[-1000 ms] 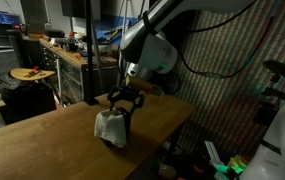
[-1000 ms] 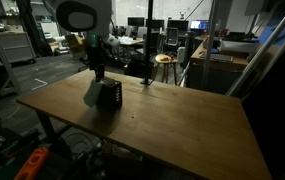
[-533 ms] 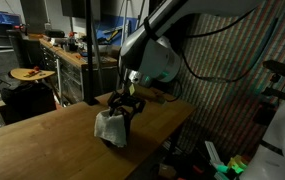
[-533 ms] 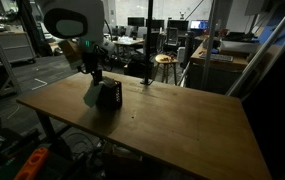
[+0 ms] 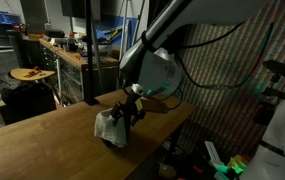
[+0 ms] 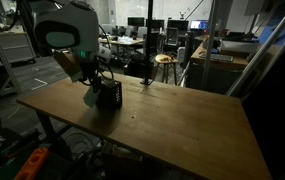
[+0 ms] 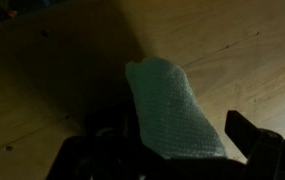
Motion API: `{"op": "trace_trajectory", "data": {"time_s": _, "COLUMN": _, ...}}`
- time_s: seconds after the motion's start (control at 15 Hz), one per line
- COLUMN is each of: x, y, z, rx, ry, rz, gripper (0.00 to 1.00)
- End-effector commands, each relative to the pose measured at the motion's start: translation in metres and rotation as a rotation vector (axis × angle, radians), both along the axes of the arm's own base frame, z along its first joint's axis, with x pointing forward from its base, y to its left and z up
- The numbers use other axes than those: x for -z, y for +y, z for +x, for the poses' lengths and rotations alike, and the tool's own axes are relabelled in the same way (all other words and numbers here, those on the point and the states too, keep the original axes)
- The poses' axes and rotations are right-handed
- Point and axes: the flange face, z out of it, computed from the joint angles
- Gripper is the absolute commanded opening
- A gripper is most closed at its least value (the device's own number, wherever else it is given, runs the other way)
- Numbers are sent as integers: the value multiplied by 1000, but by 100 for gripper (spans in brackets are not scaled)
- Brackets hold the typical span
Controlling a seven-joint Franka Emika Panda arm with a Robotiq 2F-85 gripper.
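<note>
**Spotter:** Toward one end of the wooden table, what have you got under the tool?

**Operator:** I have the gripper hanging low over a pale textured cloth. The cloth is draped on a small black holder, which stands on the tabletop close to the table's edge. In the wrist view the cloth runs up the middle of the picture, with the holder a dark mass beneath it.

**Spotter:** And the fingers?

**Operator:** I see them spread as wide as they go, one on each side of the cloth, and they grip nothing. I cannot tell whether a pad brushes the fabric, because the wrist view is too dark down there.

**Spotter:** What is in your way?

**Operator:** Mostly my own machine. In an exterior view the arm looms in front and covers most of the gripper, so I only see the holder and a corner of cloth below it.

**Spotter:** And round about?

**Operator:** Everything else is off the table and well apart. A stool with a round wooden seat stands beyond the table. A long workbench stands behind that. A dark upright pole rises just past the table's far edge.
</note>
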Motion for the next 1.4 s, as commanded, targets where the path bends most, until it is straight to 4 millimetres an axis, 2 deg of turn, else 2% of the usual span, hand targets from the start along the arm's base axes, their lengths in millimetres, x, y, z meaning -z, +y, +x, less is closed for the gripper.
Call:
{"op": "trace_trajectory", "data": {"time_s": 0.0, "x": 5, "y": 11, "z": -5, "rx": -40, "ry": -45, "rz": -3, "gripper": 100}}
{"op": "trace_trajectory", "data": {"time_s": 0.2, "x": 9, "y": 17, "z": -6, "rx": -75, "ry": -77, "rz": -22, "gripper": 100}}
{"op": "trace_trajectory", "data": {"time_s": 1.0, "x": 39, "y": 19, "z": -15, "rx": -182, "ry": -125, "rz": -154, "gripper": 99}}
{"op": "trace_trajectory", "data": {"time_s": 1.07, "x": 40, "y": 20, "z": -15, "rx": -186, "ry": -125, "rz": -154, "gripper": 93}}
{"op": "trace_trajectory", "data": {"time_s": 1.2, "x": 41, "y": 23, "z": -16, "rx": -190, "ry": -126, "rz": -151, "gripper": 71}}
{"op": "trace_trajectory", "data": {"time_s": 1.33, "x": 42, "y": 25, "z": -17, "rx": -193, "ry": -128, "rz": -150, "gripper": 56}}
